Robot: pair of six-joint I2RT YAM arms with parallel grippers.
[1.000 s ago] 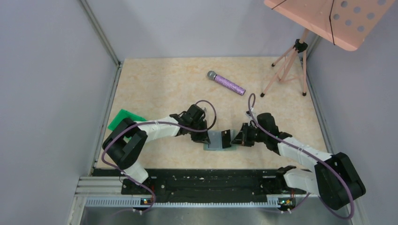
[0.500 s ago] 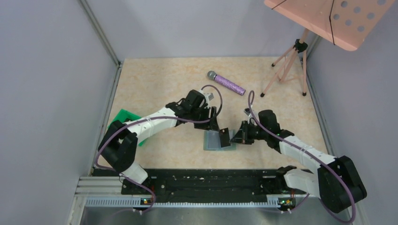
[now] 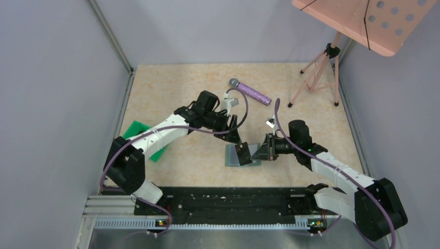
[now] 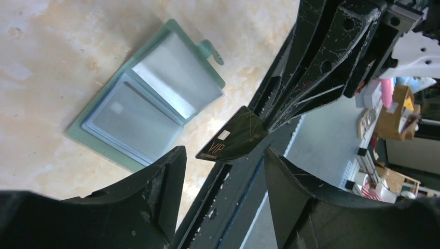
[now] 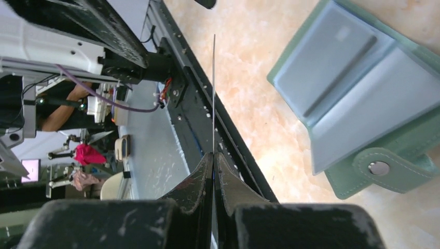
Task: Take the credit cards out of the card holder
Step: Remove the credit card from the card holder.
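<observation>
Right gripper (image 5: 213, 154) pinches 1 credit card (image 4: 233, 136) near card holder (image 4: 179, 78).

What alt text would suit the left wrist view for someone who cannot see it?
A dark credit card marked VIP is pinched by the right gripper, outside the open grey-green card holder lying on the beige table. The left gripper frames the view with open jaws.
</observation>
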